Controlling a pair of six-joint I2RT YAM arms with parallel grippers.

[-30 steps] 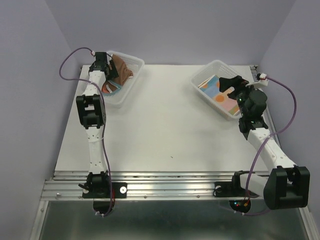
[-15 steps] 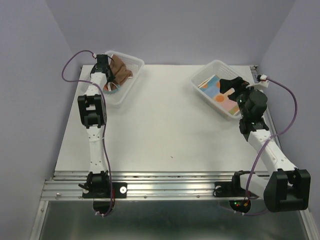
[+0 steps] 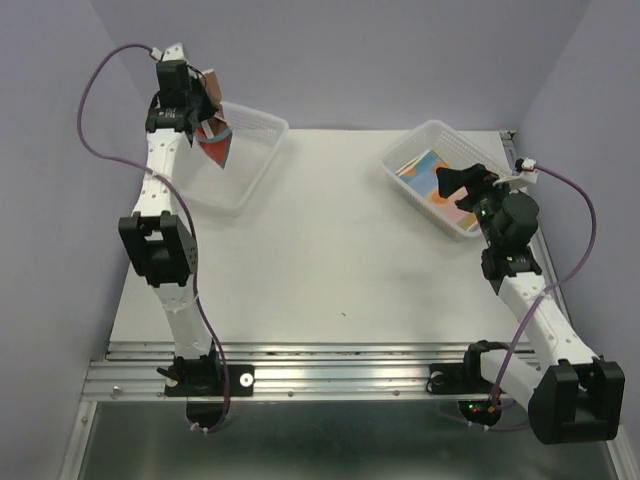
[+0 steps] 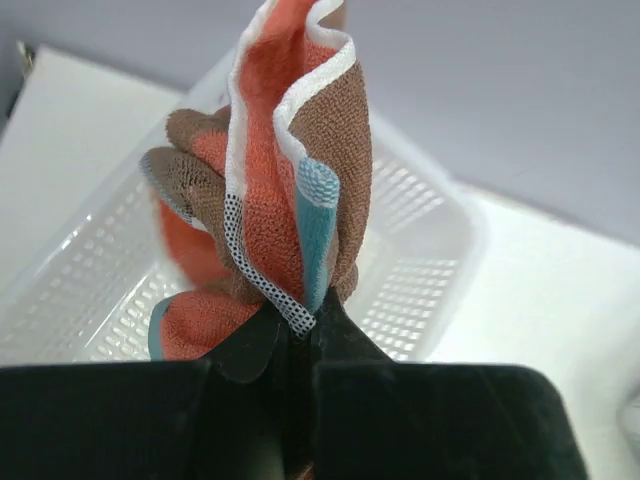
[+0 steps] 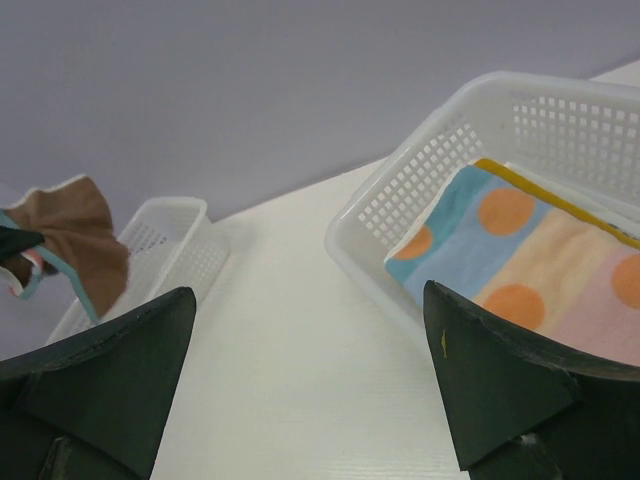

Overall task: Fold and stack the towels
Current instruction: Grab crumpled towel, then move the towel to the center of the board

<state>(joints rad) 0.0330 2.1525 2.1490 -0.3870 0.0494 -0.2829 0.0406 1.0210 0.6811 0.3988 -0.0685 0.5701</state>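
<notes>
My left gripper (image 3: 197, 103) is shut on a brown towel (image 3: 213, 138) with orange, teal and white parts, which hangs bunched above the left basket (image 3: 250, 172). In the left wrist view the towel (image 4: 300, 170) rises from my pinched jaws (image 4: 296, 322), with the basket (image 4: 425, 250) beneath. My right gripper (image 3: 457, 181) stands open over the near edge of the right basket (image 3: 402, 150); nothing lies between its fingers (image 5: 308, 300). Inside that basket lies a flat light blue towel with orange dots (image 5: 520, 250), a mustard yellow edge behind it.
The white table (image 3: 330, 260) spreads between the two baskets. Purple walls close in on the left, back and right. A metal rail (image 3: 330, 365) runs along the near edge by the arm bases. The left basket (image 5: 170, 235) and hanging brown towel (image 5: 85, 235) also show in the right wrist view.
My left gripper closed on the brown towel in the left basket and lifted it up and back out of the basket. The right arm shifted only slightly.
</notes>
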